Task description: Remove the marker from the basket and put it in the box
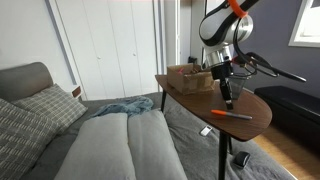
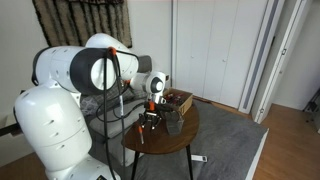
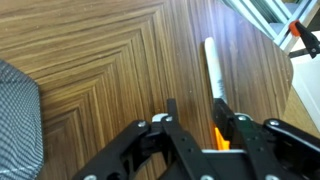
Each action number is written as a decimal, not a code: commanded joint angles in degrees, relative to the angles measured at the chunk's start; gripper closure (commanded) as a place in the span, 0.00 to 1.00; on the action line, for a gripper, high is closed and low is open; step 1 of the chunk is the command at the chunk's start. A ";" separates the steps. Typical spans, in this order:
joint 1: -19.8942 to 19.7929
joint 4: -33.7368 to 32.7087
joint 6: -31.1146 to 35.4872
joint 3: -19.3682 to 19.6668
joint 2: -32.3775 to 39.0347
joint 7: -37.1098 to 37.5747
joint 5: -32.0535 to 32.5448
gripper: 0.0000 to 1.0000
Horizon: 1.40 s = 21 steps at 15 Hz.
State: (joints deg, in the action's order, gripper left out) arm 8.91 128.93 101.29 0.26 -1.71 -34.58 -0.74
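Exterior view: my gripper (image 1: 228, 100) hangs tips-down just above the marker (image 1: 228, 115). The marker lies flat on the round wooden table (image 1: 250, 120), out of the basket. The box (image 1: 188, 78) sits toward the far edge of the table, near but apart from the marker.

Exterior view from behind the arm: the gripper (image 2: 150, 122) is low over the table (image 2: 165, 148), with the box (image 2: 180, 100) just beyond it. The marker shows on the table just left of the fingers.

Wrist view: the gripper (image 3: 197, 112) has its fingers spread, with only bare wood between them, so I'm holding nothing. The marker (image 3: 212, 70) runs lengthwise and passes under the right-hand finger, off-centre rather than in the gap. I can't tell if it touches the finger. The grey mesh basket (image 3: 15, 110) shows at the frame edge, well apart.

Step, as I judge it: releasing the marker on the table, with the removal from the basket done. Next I need to move up and away, leaving the marker on the table. The risk is that the finger brushes the marker and rolls it.
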 commanded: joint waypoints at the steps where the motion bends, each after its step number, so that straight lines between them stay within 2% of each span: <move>1: -1.55 -3.12 -0.87 -1.95 1.60 -1.60 -1.10 0.27; 5: -1.52 -3.35 0.04 -3.06 0.58 -1.52 -1.53 0.01; 8: -1.28 -2.28 0.35 -3.76 -2.04 -4.28 -2.70 0.00; 14: 0.27 2.44 3.73 -5.43 -7.63 -18.56 -6.66 0.00; 15: 0.29 3.64 5.51 -5.86 -8.49 -17.38 -3.69 0.00; 16: -0.11 -0.48 2.30 -5.47 -4.73 -15.61 -4.79 0.00; 19: 0.22 1.80 4.05 -5.68 -6.71 -16.35 -4.59 0.00; 21: 0.76 2.88 4.99 -5.70 -7.21 -18.74 -6.82 0.00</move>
State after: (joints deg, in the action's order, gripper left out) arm 9.14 130.88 105.46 -5.40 -8.44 -51.09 -5.56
